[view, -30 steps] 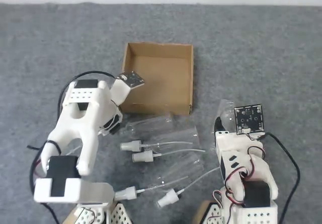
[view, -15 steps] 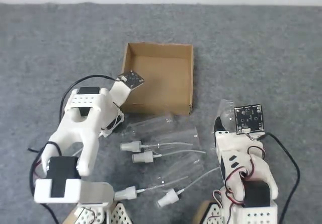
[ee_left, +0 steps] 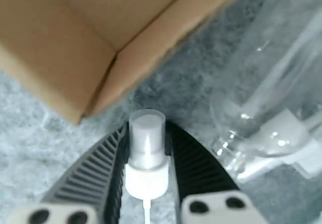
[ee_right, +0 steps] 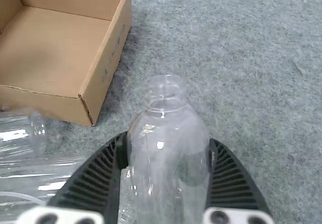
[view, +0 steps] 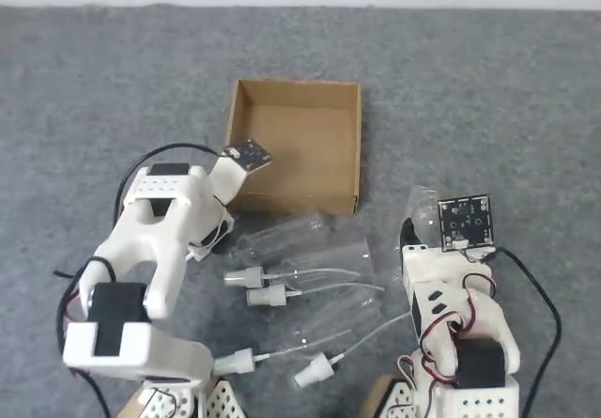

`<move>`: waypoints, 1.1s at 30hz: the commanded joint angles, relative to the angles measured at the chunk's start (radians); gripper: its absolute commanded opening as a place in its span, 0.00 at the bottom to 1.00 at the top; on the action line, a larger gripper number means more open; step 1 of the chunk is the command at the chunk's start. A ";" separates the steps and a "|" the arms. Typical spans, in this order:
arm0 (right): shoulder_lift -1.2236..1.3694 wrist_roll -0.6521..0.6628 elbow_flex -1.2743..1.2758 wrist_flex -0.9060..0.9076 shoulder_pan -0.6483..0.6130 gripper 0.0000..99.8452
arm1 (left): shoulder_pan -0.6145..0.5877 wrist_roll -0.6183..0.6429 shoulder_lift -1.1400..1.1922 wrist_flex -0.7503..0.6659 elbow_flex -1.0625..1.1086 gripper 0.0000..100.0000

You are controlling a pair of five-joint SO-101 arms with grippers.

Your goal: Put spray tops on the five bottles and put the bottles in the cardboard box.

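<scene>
Open brown cardboard box [view: 300, 141]: sitting on the grey carpeted surface [view: 488, 89], nothing lying inside it. Left gripper [ee_left: 146, 133]: its black ribbed fingers [ee_left: 95, 168] are closing narrowly on a white plastic spray top [ee_left: 146, 153], which is pointing towards the box's near corner, close beside it. Right gripper [ee_right: 166, 146]: its fingers [ee_right: 229, 178] are clasping a clear plastic bottle [ee_right: 167, 128], open neck facing away from the wrist, the bottle well apart from the box. Loose clear bottles [view: 300, 239]: lying on their sides between the arms, seemingly four, though their transparent outlines are overlapping. Four loose white spray tops with thin tubes [view: 246, 273]: lying among and in front of those bottles.
</scene>
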 commanded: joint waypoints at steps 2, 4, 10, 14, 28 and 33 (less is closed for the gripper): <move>-0.008 0.000 -0.009 -0.025 0.016 0.11 | -0.012 0.006 0.003 0.046 -0.067 0.01; -0.008 0.000 -0.009 -0.025 0.018 0.11 | -0.012 0.006 -0.029 0.063 -0.065 0.01; -0.008 0.000 -0.009 -0.025 0.018 0.11 | -0.012 0.009 -0.186 0.137 -0.059 0.01; -0.008 0.000 -0.012 -0.022 0.018 0.11 | -0.012 0.012 -0.285 0.206 -0.059 0.01; -0.013 -0.089 -0.040 -0.016 0.018 0.11 | -0.012 0.014 -0.638 0.353 -0.056 0.01; -0.013 -0.152 -0.041 -0.024 0.016 0.11 | -0.012 0.078 -0.743 0.368 -0.056 0.01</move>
